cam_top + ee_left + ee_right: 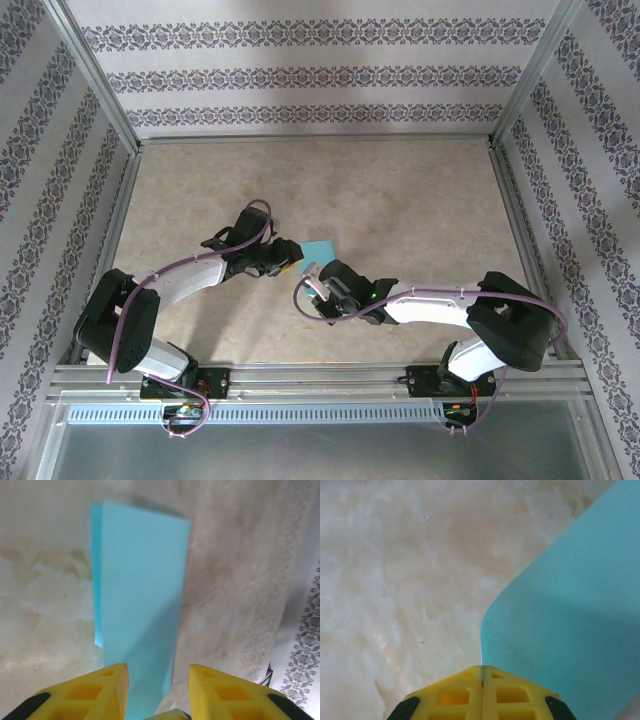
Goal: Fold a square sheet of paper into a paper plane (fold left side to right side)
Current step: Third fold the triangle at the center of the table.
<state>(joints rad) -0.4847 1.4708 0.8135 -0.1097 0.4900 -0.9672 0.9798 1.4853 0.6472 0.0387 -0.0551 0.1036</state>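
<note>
Matte cyan paper sheet (140, 590) bends smoothly above mottled beige table (45, 600).

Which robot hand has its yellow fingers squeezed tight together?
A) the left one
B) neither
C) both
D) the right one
D: in the right wrist view the right gripper has its fingers pressed together with no gap, pinching the edge of the cyan paper. In the left wrist view the left gripper has its fingers apart, with the paper running between them.
</note>
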